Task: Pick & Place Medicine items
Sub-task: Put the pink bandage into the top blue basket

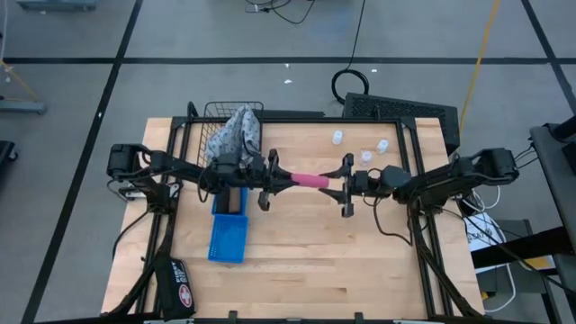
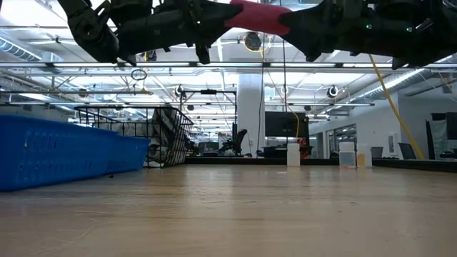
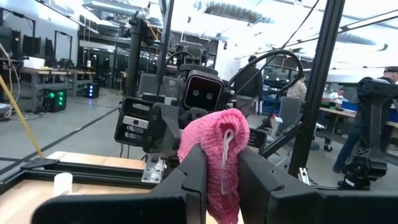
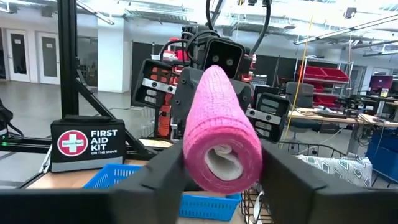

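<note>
A short pink roll of wrap (image 1: pixel 310 179) hangs in the air over the middle of the wooden table (image 1: pixel 297 270), spanning the gap between my two grippers. My left gripper (image 1: pixel 286 178) comes from the table's left and is shut on one end of it. My right gripper (image 1: pixel 333 183) comes from the right, its fingers still closing around the other end. The low view shows the roll (image 2: pixel 260 16) high above the tabletop. Three small white bottles (image 1: pixel 366 155) stand upright on the table's far right part. My left gripper pinches the roll's left end (image 3: pixel 208 155) between its two fingers (image 3: pixel 189 177). The fingers run about level from the table's left, along the roll. The roll is lifted clear of the table. My right gripper has the roll's right end (image 4: pixel 194 149) between its two fingers (image 4: pixel 158 177), one on each side. The fingers come about level from the table's right, along the roll. The roll's open end (image 4: pixel 221 158) faces the wrist camera, and the roll lies roughly level between both grippers.
A black wire basket (image 1: pixel 202 115) with a grey patterned cloth (image 1: pixel 236 133) stands at the far left. A blue tray (image 1: pixel 228 238) lies near the left arm. A black first-aid pouch (image 1: pixel 178 286) sits at the near left corner. Bare wood lies below the roll.
</note>
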Robot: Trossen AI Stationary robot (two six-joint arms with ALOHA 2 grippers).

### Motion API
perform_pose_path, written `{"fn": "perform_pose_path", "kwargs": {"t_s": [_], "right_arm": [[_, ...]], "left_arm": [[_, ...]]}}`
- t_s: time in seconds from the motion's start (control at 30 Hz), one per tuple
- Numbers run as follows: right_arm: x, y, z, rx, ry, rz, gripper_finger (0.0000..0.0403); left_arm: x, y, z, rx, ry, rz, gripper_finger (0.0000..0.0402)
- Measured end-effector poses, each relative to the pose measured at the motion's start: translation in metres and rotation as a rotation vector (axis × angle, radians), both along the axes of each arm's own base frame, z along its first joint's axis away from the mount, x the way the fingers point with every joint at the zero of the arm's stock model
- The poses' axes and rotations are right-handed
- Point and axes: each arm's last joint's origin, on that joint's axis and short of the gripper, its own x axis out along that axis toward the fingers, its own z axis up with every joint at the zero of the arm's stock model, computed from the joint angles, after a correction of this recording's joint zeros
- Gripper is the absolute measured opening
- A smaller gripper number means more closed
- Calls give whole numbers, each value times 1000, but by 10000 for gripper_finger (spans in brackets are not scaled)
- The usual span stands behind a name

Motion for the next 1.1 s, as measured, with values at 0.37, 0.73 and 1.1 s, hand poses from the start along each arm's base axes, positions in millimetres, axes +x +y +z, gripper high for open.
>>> {"fn": "perform_pose_path", "kwargs": {"t_s": [0.37,0.73,1.1], "right_arm": [[0,0,-1,32,8,7,41],[1,0,-16,92,175,14,41],[1,0,-28,128,299,9,41]], "left_arm": [[1,1,-3,-85,52,0,73],[-22,6,34,-146,589,86,261],[19,8,123,32,988,146,311]]}}
